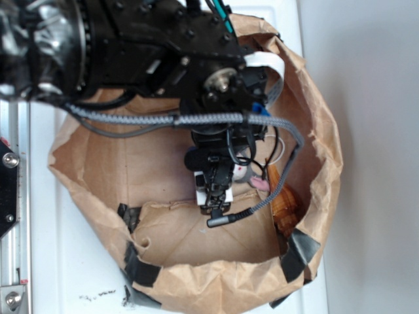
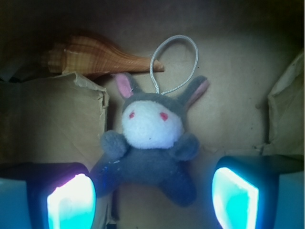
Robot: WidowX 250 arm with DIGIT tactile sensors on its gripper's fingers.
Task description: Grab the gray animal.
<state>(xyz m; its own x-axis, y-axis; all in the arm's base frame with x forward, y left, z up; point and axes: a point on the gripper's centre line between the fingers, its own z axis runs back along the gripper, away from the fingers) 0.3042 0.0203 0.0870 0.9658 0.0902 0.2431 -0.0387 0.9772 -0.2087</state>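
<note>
The gray animal is a small plush bunny with a white face, red dots and pink-lined ears. It lies face up on the brown paper floor, and its white loop cord runs up from its head. My gripper is open above it, one glowing finger by its left leg and the other finger off to its right, neither touching it. From outside, the gripper points down into the paper bag. Only a bit of the gray animal shows beside it.
A brown striped seashell lies just beyond the bunny's ears and shows as the seashell at the bag's right side. Crumpled bag walls with black tape patches ring the space. A paper fold rises left of the bunny.
</note>
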